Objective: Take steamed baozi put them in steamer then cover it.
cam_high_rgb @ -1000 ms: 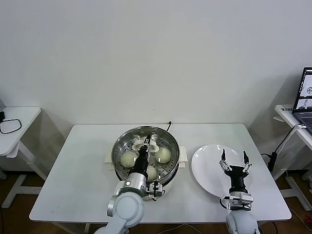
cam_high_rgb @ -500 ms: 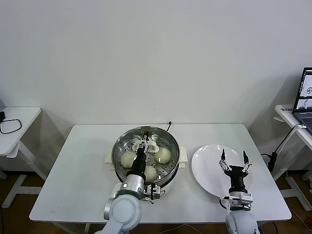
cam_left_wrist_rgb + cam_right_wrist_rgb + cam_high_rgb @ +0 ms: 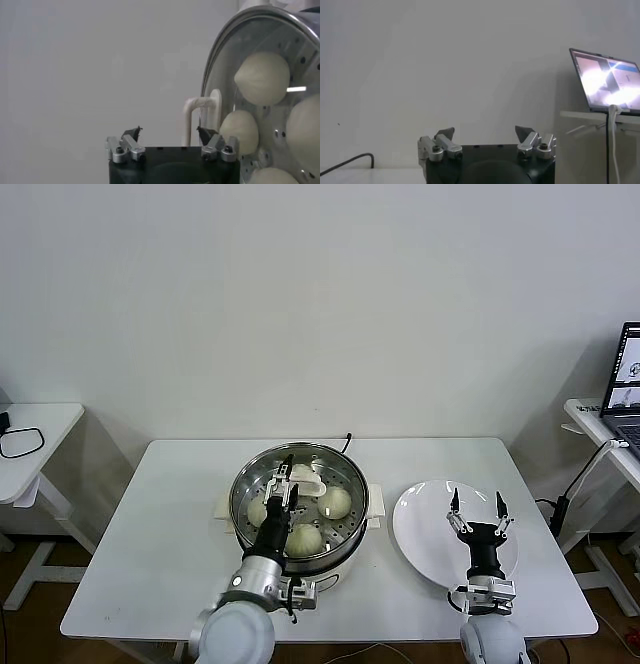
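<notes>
The steamer (image 3: 345, 556) stands mid-table with the cover (image 3: 345, 474) lying on it, its cream handle (image 3: 308, 477) at the centre. Through the glass I see three baozi (image 3: 335, 502), (image 3: 304, 539), (image 3: 257, 511); a fourth is partly hidden behind the handle. My left gripper (image 3: 280, 482) is open and empty, just left of the handle and clear of it. In the left wrist view the open gripper (image 3: 170, 132) sits beside the handle (image 3: 199, 107), with baozi (image 3: 262, 75) under the glass. My right gripper (image 3: 476, 502) is open and empty above the white plate (image 3: 425, 529), and it also shows in the right wrist view (image 3: 485, 131).
A black cord (image 3: 348, 441) runs off the table's back edge behind the steamer. A laptop (image 3: 626, 379) sits on a side table at the far right. Another small white table (image 3: 35, 434) with a black cable stands at the left.
My left gripper has come off the cover's handle and moved only slightly to the left. The cover stays on the steamer. The right arm has not moved.
</notes>
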Tool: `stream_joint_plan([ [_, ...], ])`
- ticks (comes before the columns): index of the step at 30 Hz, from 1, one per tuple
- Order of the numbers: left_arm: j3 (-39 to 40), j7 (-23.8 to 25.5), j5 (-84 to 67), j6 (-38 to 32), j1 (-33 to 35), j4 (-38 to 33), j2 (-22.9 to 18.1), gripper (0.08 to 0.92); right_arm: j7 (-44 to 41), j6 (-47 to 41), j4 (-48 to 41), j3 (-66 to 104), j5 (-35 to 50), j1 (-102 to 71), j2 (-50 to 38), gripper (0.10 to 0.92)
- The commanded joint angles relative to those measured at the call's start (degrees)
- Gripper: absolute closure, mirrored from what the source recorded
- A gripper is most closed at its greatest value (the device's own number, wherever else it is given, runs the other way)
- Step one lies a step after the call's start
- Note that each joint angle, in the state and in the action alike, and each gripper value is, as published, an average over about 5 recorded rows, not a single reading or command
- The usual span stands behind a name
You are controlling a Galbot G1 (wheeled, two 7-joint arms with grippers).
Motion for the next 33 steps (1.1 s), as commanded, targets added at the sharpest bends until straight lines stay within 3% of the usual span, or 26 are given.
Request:
stream_joint_plan([
  [1, -6.9, -0.4, -12.4, -0.7, 6.4, -9.4, 5.5, 0.178, -0.5, 0.6, -0.5, 0.2, -1.1, 0.1, -0.1, 0.203],
  [4, -12.3, -2.5, -20.5, -1.0, 6.6, -10.1, 7.1, 0.177, -1.7, 0.8, -0.4, 0.1, -0.6, -0.2, -0.7, 0.203],
  [7, -18.3, -8.8, -34.4, -2.8, 4.5, -6.8, 7.3, 0.177, -2.8, -0.5, 0.5, -0.8, 2.1, -0.9, -1.6, 0.203],
  [11, -25.1, -18.3, -52.0, -11.0, 0.5, 1.2, 6.1, 0.177, -2.0, -4.2, 1.9, -2.9, 5.5, -1.5, -2.4, 0.203],
  [13, -27.6, -19.3, -63.7, -15.2, -0.7, 5.2, 5.8, 0.177, -1.4, -5.5, 2.2, -3.8, 6.5, -1.7, -2.6, 0.203],
  [19, -31.0, -18.0, -89.5, -21.8, -1.9, 13.7, 4.5, 0.177, -3.3, -5.6, 2.2, -4.7, 10.7, -1.9, -2.6, 0.203],
  [33, -31.5, -14.0, -91.6, -25.6, 0.7, 16.1, 1.8, 0.177, -5.2, -4.3, 2.8, -3.8, 10.0, -3.9, -2.9, 0.203],
])
